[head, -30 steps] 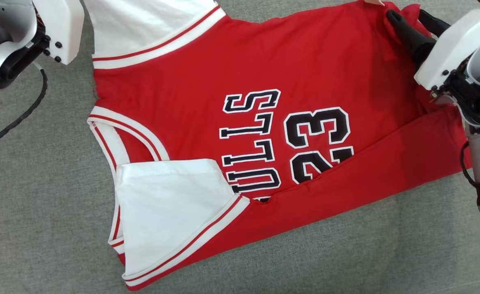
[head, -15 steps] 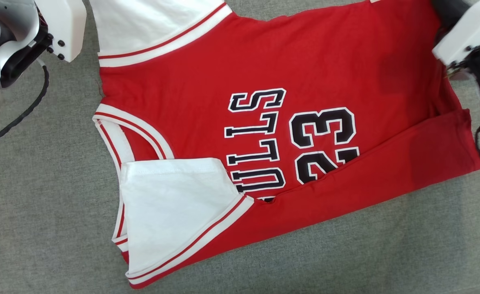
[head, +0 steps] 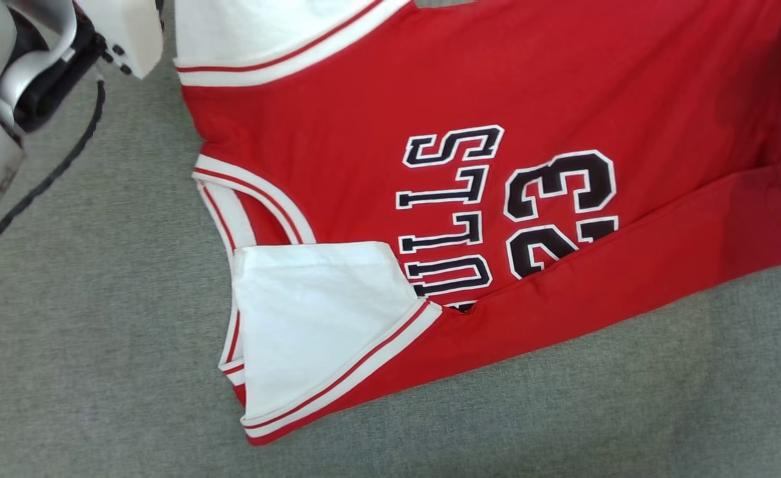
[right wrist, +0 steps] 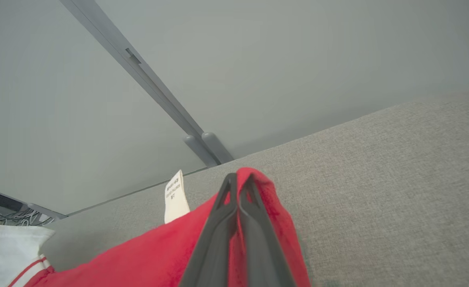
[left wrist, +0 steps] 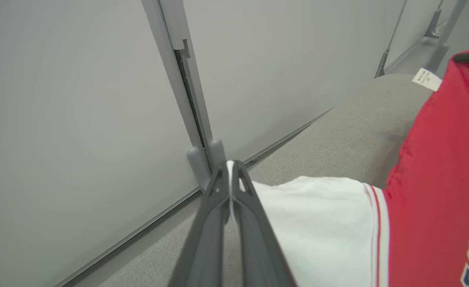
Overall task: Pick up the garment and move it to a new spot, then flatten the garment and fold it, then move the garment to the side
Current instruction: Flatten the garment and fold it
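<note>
Head view gives me the red jersey (head: 470,99) spread flat on the grey cloth-covered bench (head: 98,332), its near edge folded over. On the right wrist view, my right end effector (right wrist: 239,179) is clamped on a bunched red corner. My left end effector (left wrist: 230,167) is clamped on the edge of the white sleeve (left wrist: 318,223).

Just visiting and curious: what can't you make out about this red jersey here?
Head view: on the jersey, a folded-over flap covers the word's first letter and part of the 23.
Head view: the top edge cuts off its far side.
Right wrist view: print on the label is too small.
</note>
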You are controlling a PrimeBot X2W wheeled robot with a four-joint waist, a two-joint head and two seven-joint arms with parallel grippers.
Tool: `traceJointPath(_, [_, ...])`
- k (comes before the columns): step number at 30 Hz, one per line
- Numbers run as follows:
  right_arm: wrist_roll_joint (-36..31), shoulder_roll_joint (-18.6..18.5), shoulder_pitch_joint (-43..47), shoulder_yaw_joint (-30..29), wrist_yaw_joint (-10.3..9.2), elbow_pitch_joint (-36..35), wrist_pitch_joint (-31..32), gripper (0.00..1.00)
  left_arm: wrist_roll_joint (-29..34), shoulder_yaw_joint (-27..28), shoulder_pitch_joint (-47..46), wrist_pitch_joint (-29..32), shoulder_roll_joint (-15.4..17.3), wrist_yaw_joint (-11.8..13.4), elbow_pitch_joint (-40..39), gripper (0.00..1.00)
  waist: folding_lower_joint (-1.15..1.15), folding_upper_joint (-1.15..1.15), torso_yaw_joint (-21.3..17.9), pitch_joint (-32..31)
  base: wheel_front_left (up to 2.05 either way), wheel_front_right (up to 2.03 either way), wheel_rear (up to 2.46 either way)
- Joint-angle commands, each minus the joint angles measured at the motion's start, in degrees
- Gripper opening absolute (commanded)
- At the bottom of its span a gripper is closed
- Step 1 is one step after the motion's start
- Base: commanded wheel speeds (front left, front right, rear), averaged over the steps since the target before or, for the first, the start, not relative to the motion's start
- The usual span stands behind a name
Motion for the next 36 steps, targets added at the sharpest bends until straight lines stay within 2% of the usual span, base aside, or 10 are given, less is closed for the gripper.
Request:
traceJointPath(1, [1.75,-1.28,1.87,-0.47,-0.02,-0.88,0.32,0.0,-1.81,0.38,1.61,-0.89,1.12,-0.03,-1.78,0.0,0.0,0.0,0.95,-1.0,0.0,0.0,0.0])
traceJointPath(6, [5.39,-5.08,7.51,-0.32,-0.02,-4.01,1.79,0.0,-7.51,2.23,7.33,-2.93,5.69,-0.04,-10.29,0.0,0.0,0.0,2.69,-2.51,0.0,0.0,0.0])
traceJointPath(10, [7.43,-7.76,12.47,-0.73,-0.02,-6.64,2.79,0.0,-11.75,3.02,14.05,-4.0,9.22,0.9,-19.57,0.0,0.0,0.0,4.28,-3.5,0.0,0.0,0.0])
traceJointPath(19, [9.49,-12.03,22.69,-3.84,-0.02,-11.61,4.32,0.0,-18.0,2.88,29.05,-7.03,16.15,6.96,-37.91,0.0,0.0,0.0,6.83,-5.24,0.0,0.0,0.0])
traceJointPath(24, [9.59,-13.03,28.66,-6.23,-0.02,-14.24,5.27,0.0,-20.49,1.55,36.74,-8.86,18.83,10.13,-44.68,0.0,0.0,0.0,7.57,-6.28,0.0,0.0,0.0])
traceJointPath(27, [8.59,-13.21,32.06,-8.01,-0.02,-15.3,5.45,0.0,-19.28,-0.5,40.31,-9.13,20.15,11.85,-46.26,0.0,0.0,0.0,7.97,-6.79,0.0,0.0,0.0])
traceJointPath(32, [6.47,-12.0,36.2,-9.43,-0.02,-16.86,5.38,0.0,-18.01,-3.48,43.61,-9.48,19.1,12.6,-45.56,0.0,0.0,0.0,8.35,-7.22,0.0,0.0,0.0])
traceJointPath(36, [3.08,-9.61,38.46,-9.42,-0.02,-16.57,4.93,0.0,-16.6,-5.99,45.81,-10.28,15.93,13.3,-42.09,0.0,0.0,0.0,8.2,-7.7,0.0,0.0,0.0])
